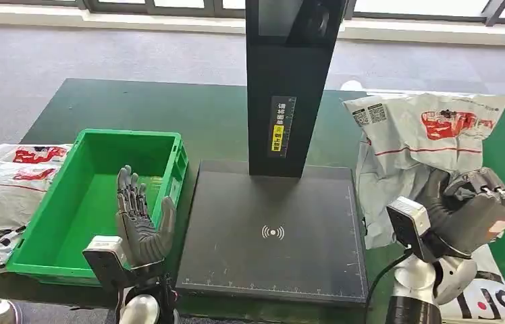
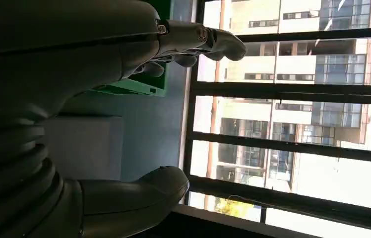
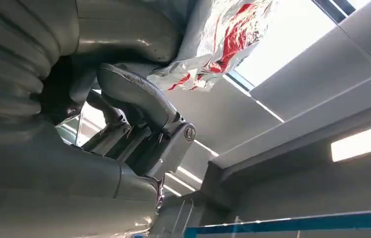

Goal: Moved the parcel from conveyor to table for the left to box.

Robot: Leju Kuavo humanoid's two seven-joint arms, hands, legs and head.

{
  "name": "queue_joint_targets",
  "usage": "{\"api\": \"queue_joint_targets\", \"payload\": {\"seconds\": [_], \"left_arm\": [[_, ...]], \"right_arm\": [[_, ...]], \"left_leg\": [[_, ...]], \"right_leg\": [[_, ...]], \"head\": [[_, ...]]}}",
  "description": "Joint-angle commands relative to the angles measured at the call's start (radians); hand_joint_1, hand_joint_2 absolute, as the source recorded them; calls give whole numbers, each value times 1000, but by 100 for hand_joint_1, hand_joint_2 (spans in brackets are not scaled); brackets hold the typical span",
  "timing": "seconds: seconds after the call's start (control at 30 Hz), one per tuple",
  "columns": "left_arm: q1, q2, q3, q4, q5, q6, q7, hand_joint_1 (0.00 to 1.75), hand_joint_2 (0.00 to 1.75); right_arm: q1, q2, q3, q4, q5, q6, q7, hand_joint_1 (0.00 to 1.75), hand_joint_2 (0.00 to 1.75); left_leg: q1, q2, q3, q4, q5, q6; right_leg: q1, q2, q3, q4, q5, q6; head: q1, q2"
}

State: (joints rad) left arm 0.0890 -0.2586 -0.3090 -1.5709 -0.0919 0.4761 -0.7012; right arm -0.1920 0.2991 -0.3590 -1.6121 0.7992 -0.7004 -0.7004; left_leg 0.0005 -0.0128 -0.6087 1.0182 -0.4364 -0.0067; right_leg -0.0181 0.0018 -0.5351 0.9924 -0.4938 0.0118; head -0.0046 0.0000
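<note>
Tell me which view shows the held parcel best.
Head view: the parcel shows almost whole, labels up, held by the right hand beside the scanner plate. Right wrist view catches a crumpled corner only; left wrist view faces windows.

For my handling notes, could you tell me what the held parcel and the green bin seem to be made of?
Parcel: likely thin plastic mailer film, white and glossy; it crumples and shines in the right hand. Bin: looks like rigid moulded plastic, smooth green, with straight walls and a thick rim.

White plastic parcel (image 1: 417, 145) with red print and barcode labels, crumpled, apparently lifted at the right of the black scanner base (image 1: 273, 233); green box (image 1: 94, 202) lies left.
</note>
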Motion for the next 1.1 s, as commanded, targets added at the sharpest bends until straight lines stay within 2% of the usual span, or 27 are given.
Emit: {"api": "queue_joint_targets", "payload": {"seconds": [0.03, 0.17, 0.2, 0.23, 0.67, 0.7, 0.77, 1.1], "left_arm": [[26, -28, 27, 22, 2, 0, 3, 0, 175], [26, -28, 27, 22, 2, 0, 3, 0, 175], [26, -28, 27, 22, 2, 0, 3, 0, 175], [26, -28, 27, 22, 2, 0, 3, 0, 175], [26, -28, 27, 22, 2, 0, 3, 0, 175], [26, -28, 27, 22, 2, 0, 3, 0, 175], [26, -28, 27, 22, 2, 0, 3, 0, 175], [26, -28, 27, 22, 2, 0, 3, 0, 175]], "right_arm": [[14, 11, 21, 10, -4, 2, 2, 175, 175], [14, 11, 21, 10, -4, 2, 2, 175, 175], [14, 11, 21, 10, -4, 2, 2, 175, 175], [14, 11, 21, 10, -4, 2, 2, 175, 175], [14, 11, 21, 10, -4, 2, 2, 175, 175], [14, 11, 21, 10, -4, 2, 2, 175, 175], [14, 11, 21, 10, -4, 2, 2, 175, 175], [14, 11, 21, 10, -4, 2, 2, 175, 175]], "left_leg": [[0, 2, 3, -2, -1, 0], [0, 2, 2, -1, -1, 0], [0, 3, 6, -4, -1, -1], [0, 2, 2, -1, -1, 0], [0, 1, 2, -1, -1, 0], [0, 3, 6, -4, -1, -1], [0, 2, 2, -1, -1, 0], [0, 2, 3, -2, -1, -1]], "right_leg": [[0, 1, 3, -2, 0, -1], [0, 1, 2, -2, 0, -1], [0, 2, 5, -5, 0, -2], [0, 1, 2, -2, 0, -1], [0, 1, 2, -1, 0, -1], [0, 2, 6, -5, 0, -2], [0, 1, 2, -1, 0, -1], [0, 1, 3, -2, 0, -1]], "head": [[0, 0], [0, 0], [0, 0], [0, 0], [0, 0], [0, 0], [0, 0], [0, 0]]}}
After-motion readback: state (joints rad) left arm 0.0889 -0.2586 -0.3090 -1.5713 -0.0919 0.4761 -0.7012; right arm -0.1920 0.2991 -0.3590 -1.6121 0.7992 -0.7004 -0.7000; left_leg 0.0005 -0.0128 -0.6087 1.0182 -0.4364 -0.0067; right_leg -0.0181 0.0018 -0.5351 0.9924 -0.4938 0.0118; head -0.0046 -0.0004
